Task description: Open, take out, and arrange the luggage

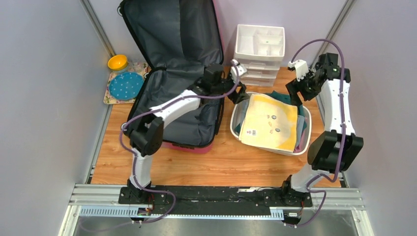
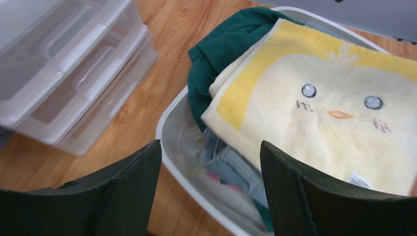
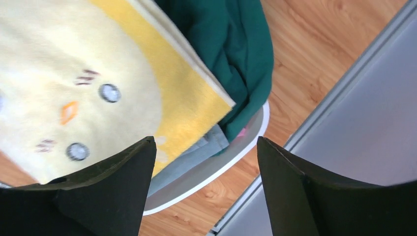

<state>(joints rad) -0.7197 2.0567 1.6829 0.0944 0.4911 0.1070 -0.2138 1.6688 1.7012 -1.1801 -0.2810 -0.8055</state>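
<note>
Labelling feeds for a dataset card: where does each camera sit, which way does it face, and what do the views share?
Top external: above and behind the robot, looking down on the table; both arms, open luggage, basin.
Left wrist: on the left arm, facing down over the basin's end by the drawer organiser; open left pincer's fingers show.
Right wrist: on the right arm, facing down over the basin's end by the wall; open right pincer's fingers show.
Shared: both wrist views show the chick towel, green cloth.
</note>
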